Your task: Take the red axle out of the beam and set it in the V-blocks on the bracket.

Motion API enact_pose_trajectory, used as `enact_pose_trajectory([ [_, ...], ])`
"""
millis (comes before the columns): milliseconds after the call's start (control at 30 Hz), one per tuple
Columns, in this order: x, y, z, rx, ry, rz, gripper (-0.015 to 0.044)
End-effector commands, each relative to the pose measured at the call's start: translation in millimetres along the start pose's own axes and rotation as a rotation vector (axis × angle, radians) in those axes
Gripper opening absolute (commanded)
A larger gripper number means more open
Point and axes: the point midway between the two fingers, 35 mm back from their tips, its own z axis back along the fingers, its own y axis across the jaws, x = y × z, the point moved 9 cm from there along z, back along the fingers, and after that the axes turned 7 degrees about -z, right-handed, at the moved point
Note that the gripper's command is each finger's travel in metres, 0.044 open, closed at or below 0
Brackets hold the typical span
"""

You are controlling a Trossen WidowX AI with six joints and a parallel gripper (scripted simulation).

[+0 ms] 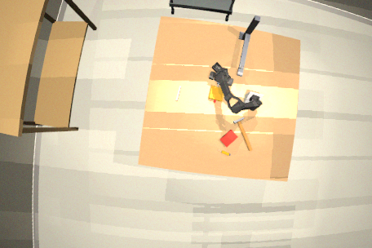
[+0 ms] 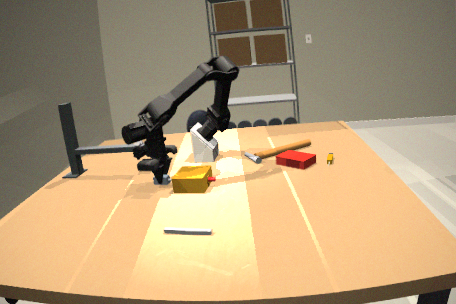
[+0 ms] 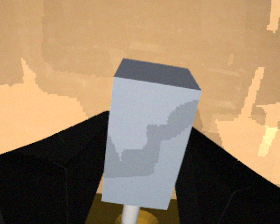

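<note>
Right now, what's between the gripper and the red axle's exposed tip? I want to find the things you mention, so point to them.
The yellow beam (image 1: 214, 94) (image 2: 190, 183) (image 3: 98, 210), plus the gray block (image 2: 156, 180) (image 3: 150, 140) clamped in the gripper (image 1: 219, 83) (image 2: 160, 178) (image 3: 144, 127). The exterior view shows the axle's tip (image 1: 214, 101) (image 2: 212, 179) poking from the beam's far side.
</note>
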Motion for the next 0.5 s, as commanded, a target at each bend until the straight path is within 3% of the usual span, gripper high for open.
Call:
enact_pose_trajectory([
  [0, 19, 4, 0, 0.002, -0.002, 0.001, 0.0000],
  [467, 27, 6, 12, 0.003, -0.004, 0.001, 0.0000],
])
